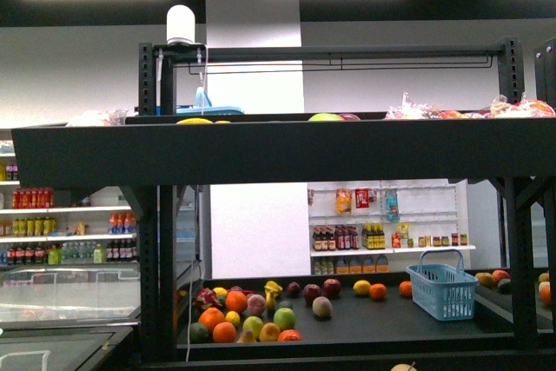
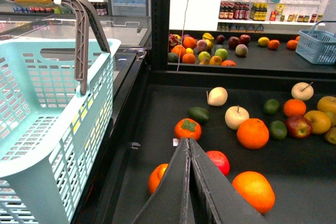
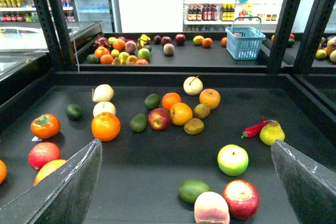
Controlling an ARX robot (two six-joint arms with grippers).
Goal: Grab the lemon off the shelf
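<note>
- Pale teal basket (image 2: 52, 129) with a brown handle is furthest left, beside the shelf's (image 1: 278, 152) lower tier; seen in the left wrist view only.
- Left gripper (image 2: 189, 144): fingers pressed together, nothing between them. It is above the left part of the black tier, over a gap between a persimmon (image 2: 188, 128), a red apple (image 2: 219, 161) and two oranges close to the camera.
- Mid tier: a loose cluster of fruit with a large orange (image 3: 105, 126), a red apple (image 3: 158, 118) and avocados scattered around it.
- Lemon (image 3: 194, 126): cannot confirm which fruit it is. The likeliest is a small dull-yellow fruit at the cluster's right edge, lying on the tier and touching a second one like it (image 3: 201, 110). It is well apart from both grippers.
- Right gripper (image 3: 185, 144): fingers spread wide, holding nothing. Below the gap lie a green apple (image 3: 233, 159) and a green avocado (image 3: 194, 190).
- A red chilli (image 3: 254, 128) touches a yellow pear (image 3: 272, 132) further right.
- A far tier carries more fruit and a small blue basket (image 1: 443, 288).
- Front view: neither arm is visible.
</note>
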